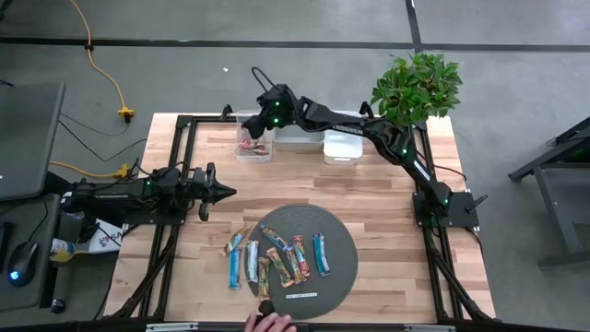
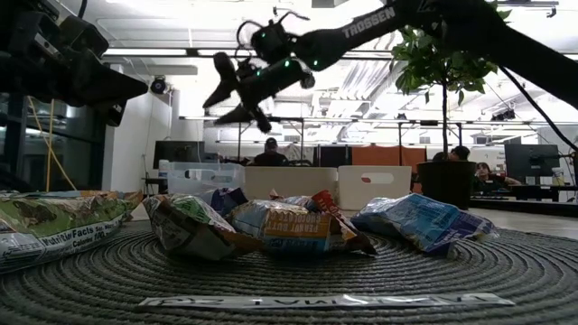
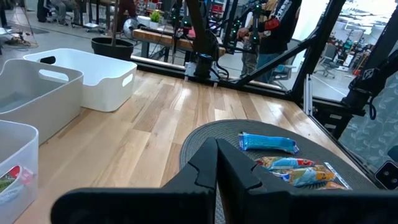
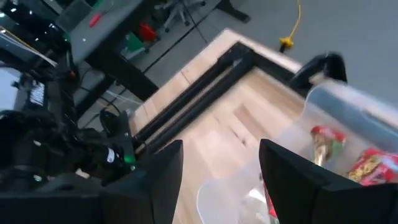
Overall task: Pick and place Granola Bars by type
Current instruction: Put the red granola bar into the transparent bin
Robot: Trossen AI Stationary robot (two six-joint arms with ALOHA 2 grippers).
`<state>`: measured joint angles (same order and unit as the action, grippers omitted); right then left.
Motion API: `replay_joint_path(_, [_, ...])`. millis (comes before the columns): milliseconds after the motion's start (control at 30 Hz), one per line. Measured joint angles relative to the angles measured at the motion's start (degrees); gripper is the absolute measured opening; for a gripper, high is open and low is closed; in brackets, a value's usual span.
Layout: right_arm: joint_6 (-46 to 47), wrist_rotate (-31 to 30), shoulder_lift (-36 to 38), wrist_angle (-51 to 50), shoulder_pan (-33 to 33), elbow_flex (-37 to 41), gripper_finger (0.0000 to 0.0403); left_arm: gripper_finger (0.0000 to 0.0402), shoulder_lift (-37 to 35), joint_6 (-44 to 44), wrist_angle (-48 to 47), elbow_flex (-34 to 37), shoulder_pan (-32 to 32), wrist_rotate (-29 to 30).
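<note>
Several granola bars (image 1: 277, 258) in blue, red-pink and brown-green wrappers lie flat on a round dark woven mat (image 1: 336, 231); they also show in the low view (image 2: 298, 226) and the left wrist view (image 3: 268, 143). A few red-pink bars (image 4: 326, 142) lie in a clear bin (image 1: 241, 122) at the table's far side. My right gripper (image 4: 221, 149) hangs open and empty over that bin, clear above it in the low view (image 2: 221, 106). My left gripper (image 1: 229, 192) is shut and empty, left of the mat, pointing toward the table's right (image 3: 216, 146).
Two white bins (image 1: 300, 138) (image 1: 343, 148) stand right of the clear bin at the far edge. A potted plant (image 1: 417, 88) stands at the far right corner. A thin white label strip (image 1: 300, 296) lies on the mat's near part. A person's hand (image 1: 272, 323) shows at the near edge.
</note>
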<state>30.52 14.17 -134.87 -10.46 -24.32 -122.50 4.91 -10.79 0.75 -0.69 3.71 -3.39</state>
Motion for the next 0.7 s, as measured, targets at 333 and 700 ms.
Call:
replay_joint_path(333, [-2.7, -1.5, 6.2, -5.0, 0.9, 0.0, 0.0195, 0.0000, 0.0, 0.0, 0.0, 0.0, 0.0, 0.0])
replay_joint_path(700, [-8.1, -2.3, 14.4, -14.4, 5.9, 0.0, 0.0195, 0.0000, 0.0, 0.0, 0.0, 0.0, 0.0, 0.0])
